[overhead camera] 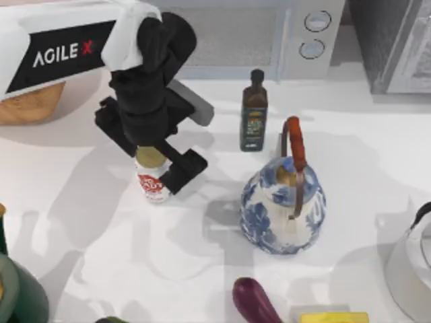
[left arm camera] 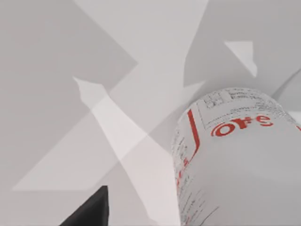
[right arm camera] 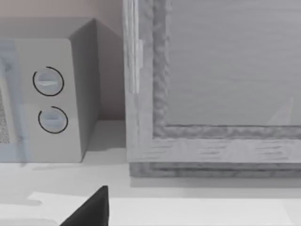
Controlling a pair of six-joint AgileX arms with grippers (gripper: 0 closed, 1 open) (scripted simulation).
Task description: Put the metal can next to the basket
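Our left gripper [overhead camera: 153, 163] over metal can [overhead camera: 153, 186], grip indeterminate | can well apart from basket [overhead camera: 27, 104] | placement outstanding

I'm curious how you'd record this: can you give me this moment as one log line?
left gripper: over metal can, grip unclear | basket: far-left, apart from can | right arm: parked

My left arm [overhead camera: 60, 47] is a chunky white shell with a black AGILE X panel, then matte black wrist and blocky black gripper [overhead camera: 151, 158].
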